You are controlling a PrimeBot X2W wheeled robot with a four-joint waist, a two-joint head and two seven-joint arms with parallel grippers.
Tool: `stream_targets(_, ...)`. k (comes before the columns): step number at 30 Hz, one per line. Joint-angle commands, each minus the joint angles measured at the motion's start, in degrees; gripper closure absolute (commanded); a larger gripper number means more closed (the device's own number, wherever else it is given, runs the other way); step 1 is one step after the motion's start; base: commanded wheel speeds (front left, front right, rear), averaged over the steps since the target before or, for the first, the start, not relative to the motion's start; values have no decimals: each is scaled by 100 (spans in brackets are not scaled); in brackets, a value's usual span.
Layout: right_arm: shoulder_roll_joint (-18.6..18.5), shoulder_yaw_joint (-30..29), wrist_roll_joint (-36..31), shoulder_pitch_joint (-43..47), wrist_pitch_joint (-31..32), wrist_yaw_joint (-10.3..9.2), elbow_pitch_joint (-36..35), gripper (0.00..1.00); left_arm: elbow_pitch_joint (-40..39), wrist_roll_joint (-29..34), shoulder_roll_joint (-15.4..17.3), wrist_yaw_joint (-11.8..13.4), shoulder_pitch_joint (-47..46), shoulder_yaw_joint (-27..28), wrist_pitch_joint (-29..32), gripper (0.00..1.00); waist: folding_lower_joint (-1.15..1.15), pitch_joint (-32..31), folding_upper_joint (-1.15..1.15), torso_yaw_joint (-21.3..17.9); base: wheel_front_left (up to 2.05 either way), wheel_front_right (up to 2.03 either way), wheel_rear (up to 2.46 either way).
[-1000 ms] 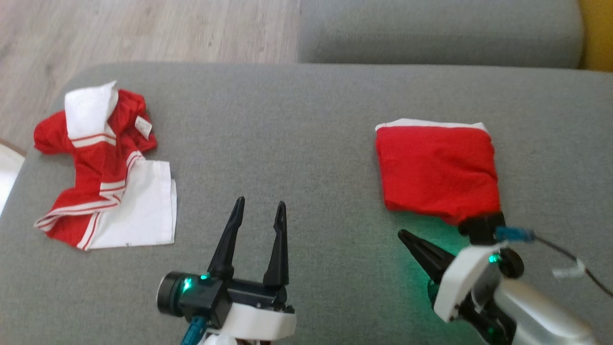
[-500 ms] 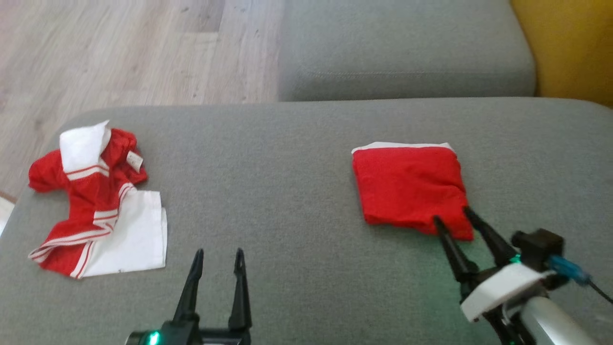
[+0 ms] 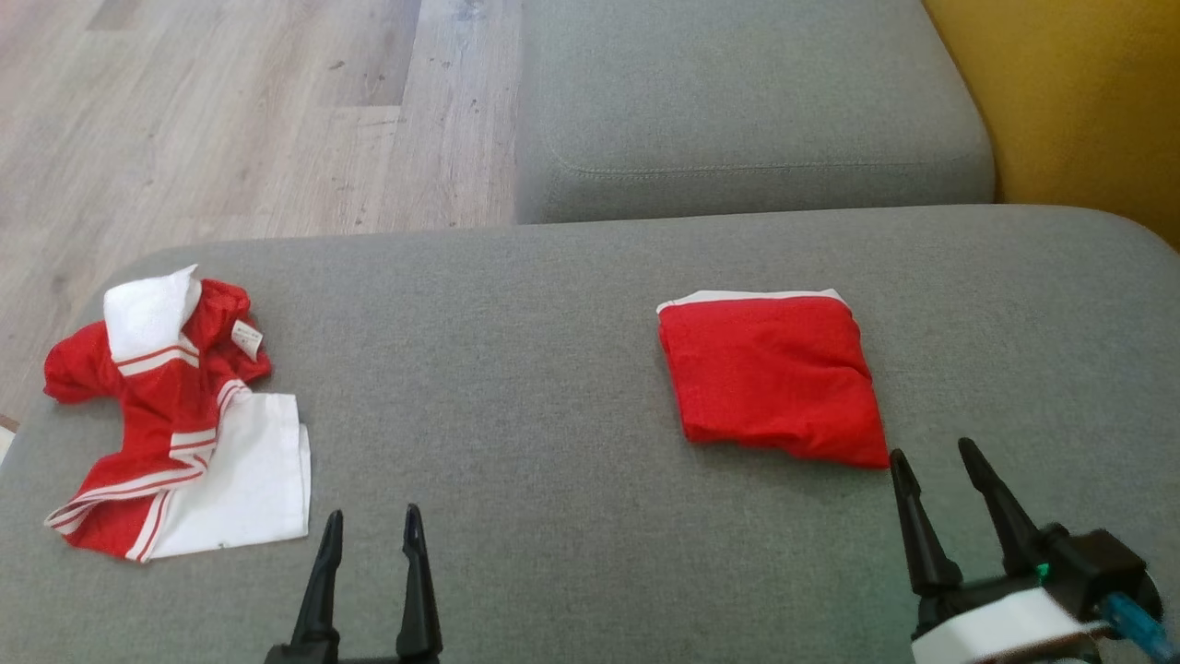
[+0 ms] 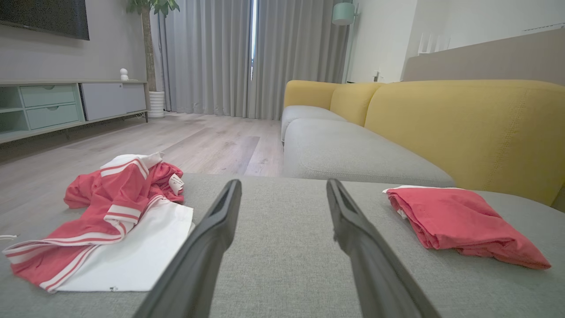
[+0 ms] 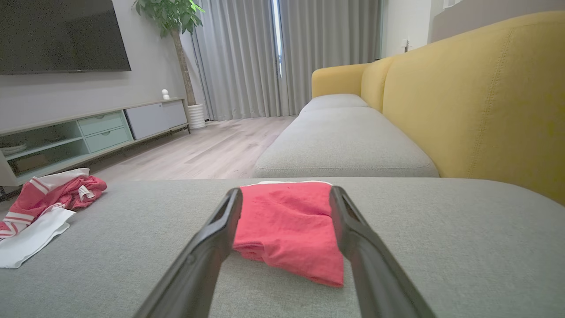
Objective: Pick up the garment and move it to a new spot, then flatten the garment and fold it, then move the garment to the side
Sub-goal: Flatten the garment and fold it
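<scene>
Left of frame: crumpled red-and-white striped cloth garment [image 3: 166, 415], lying on grey fabric sofa cushion [image 3: 553, 369]; lower left: left claw [image 3: 373, 512], fingers spread, holding nothing. Right of centre: folded red cloth garment [image 3: 770, 378], white edge along its top, flat on the same cushion. Lower right: right claw [image 3: 931, 449], fingers spread and empty, tips just beside the folded garment's lower right corner.

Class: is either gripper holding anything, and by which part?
Nothing is held. The left gripper and right gripper stand open; the folded red garment lies loose on the cushion.
</scene>
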Motion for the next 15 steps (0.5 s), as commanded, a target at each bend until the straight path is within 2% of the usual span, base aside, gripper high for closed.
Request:
stream_targets(1, -32, 2, -157, -80, -78, -5, -242, 0, -179, 3, -31, 26, -182, 240, -30, 0, 0, -13, 0, 0, 0, 0, 0)
stream_targets(5, 103, -116, -405, 105, -78, -5, -271, 0, -155, 9, -32, 10, -168, 270, -30, 0, 0, -79, 0, 2, 0, 0, 0)
stream_targets(15, 209, -96, -508, 197, -78, -5, -224, 0, -69, -83, -32, -20, -120, 301, -30, 0, 0, -160, 0, -24, 0, 0, 0)
